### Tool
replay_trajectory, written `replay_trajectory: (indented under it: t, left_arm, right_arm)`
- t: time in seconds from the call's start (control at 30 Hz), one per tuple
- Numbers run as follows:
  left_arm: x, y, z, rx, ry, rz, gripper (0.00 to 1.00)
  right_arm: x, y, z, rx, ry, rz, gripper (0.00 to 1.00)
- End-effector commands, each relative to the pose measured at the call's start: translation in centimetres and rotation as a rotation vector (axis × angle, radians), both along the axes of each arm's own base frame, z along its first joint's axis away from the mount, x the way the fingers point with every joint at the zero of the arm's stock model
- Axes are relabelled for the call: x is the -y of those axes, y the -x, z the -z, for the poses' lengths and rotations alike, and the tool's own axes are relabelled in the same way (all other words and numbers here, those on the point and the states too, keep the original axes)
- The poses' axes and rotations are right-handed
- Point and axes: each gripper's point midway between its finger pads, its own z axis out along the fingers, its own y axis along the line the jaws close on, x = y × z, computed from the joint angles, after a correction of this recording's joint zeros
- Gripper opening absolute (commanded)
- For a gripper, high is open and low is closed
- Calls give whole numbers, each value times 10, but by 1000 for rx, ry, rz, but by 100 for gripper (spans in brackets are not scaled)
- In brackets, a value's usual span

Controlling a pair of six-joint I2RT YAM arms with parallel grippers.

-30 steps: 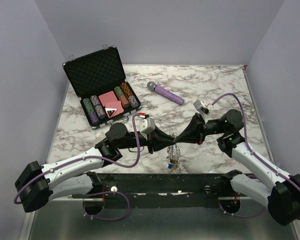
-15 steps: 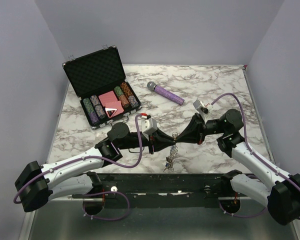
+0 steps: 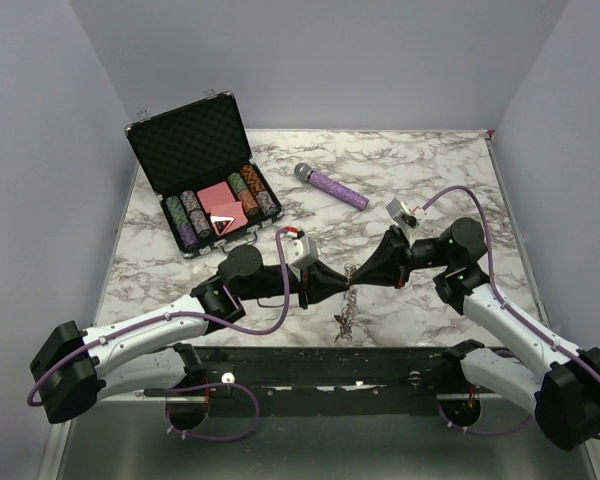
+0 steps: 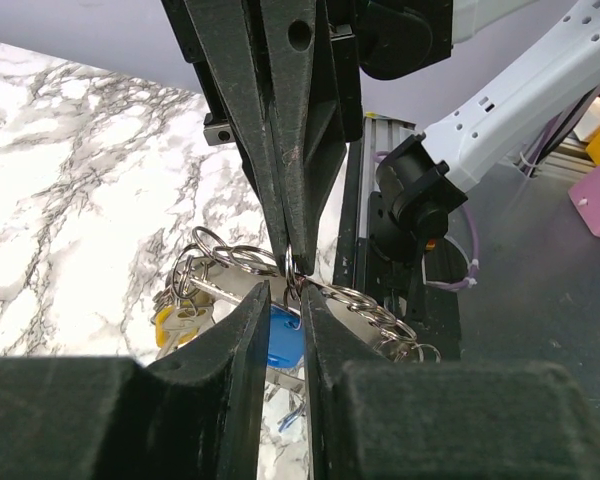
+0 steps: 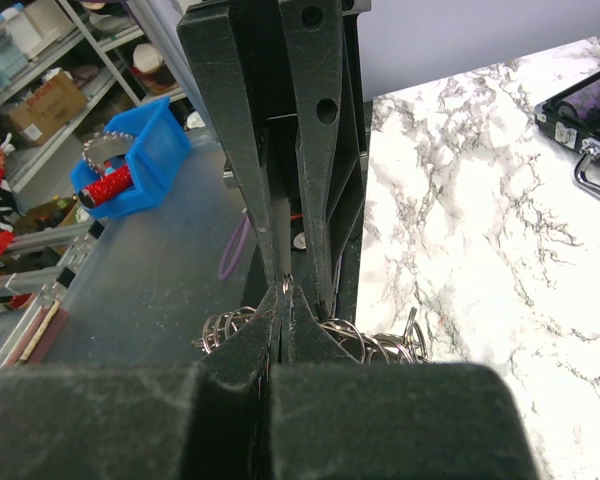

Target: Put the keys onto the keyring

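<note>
By the worktop's (image 3: 430, 170) near edge, left claw (image 3: 341, 284) and right claw (image 3: 356, 272) meet, the right one pinching the keyring (image 4: 232, 258). The keys (image 3: 345, 322) dangle beneath.

Right gripper (image 4: 290, 262) pinches keyring (image 4: 242, 258), left gripper slightly open at it | blue, yellow keys (image 4: 180, 315) beneath

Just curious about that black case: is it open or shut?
Open. The case has its lid raised; chips and red cards show inside.

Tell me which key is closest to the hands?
The blue-capped key, right by the left hand. The yellow-capped key lies farther off to the side.
</note>
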Motion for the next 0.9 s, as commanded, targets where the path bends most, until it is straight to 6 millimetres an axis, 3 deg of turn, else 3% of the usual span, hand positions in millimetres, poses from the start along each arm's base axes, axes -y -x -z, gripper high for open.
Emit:
replay_trajectory:
  t: [0.0,0.23,0.87]
  left_arm:
    - [0,-5,-7,8,0,-31,26]
    - [0,-1,-16,1,39,-18,27]
    - [1,-9,-19,-38,48,-60,24]
  right_arm:
    - [-2,-3,-21,72,-37,9,0]
    - [-2,-3,-20,66,-35,12,0]
    - [-2,-4,-18,58,-30,11,0]
